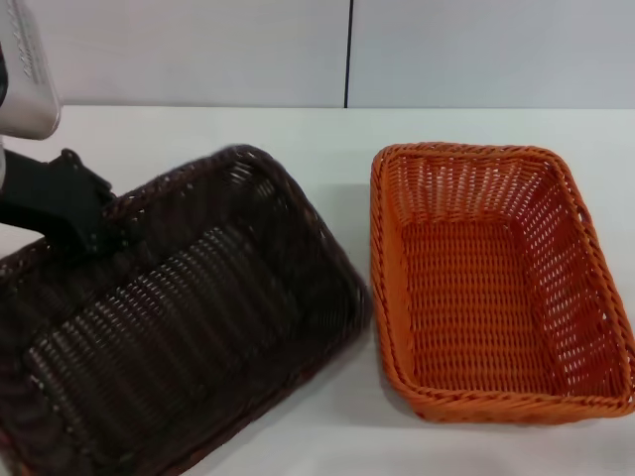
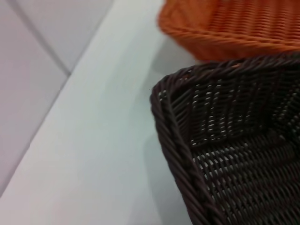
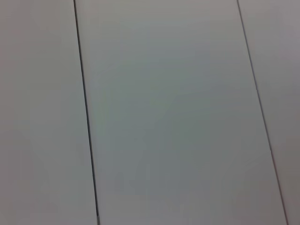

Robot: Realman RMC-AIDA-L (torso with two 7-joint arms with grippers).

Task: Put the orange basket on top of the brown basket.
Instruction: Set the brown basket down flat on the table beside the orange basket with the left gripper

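The brown basket (image 1: 189, 317) fills the left half of the head view, turned at an angle and raised toward the camera. My left gripper (image 1: 97, 230) is shut on its far left rim. The left wrist view shows a corner of the brown basket (image 2: 234, 154) close up, with the orange basket (image 2: 229, 26) beyond it. The orange basket (image 1: 496, 283) rests flat on the white table (image 1: 327, 134) to the right, just apart from the brown one, with nothing inside it. My right gripper is out of view.
A pale panelled wall (image 1: 347, 50) runs along the table's far edge. The right wrist view shows only wall panels (image 3: 164, 117) with dark seams. A bare strip of table lies behind both baskets.
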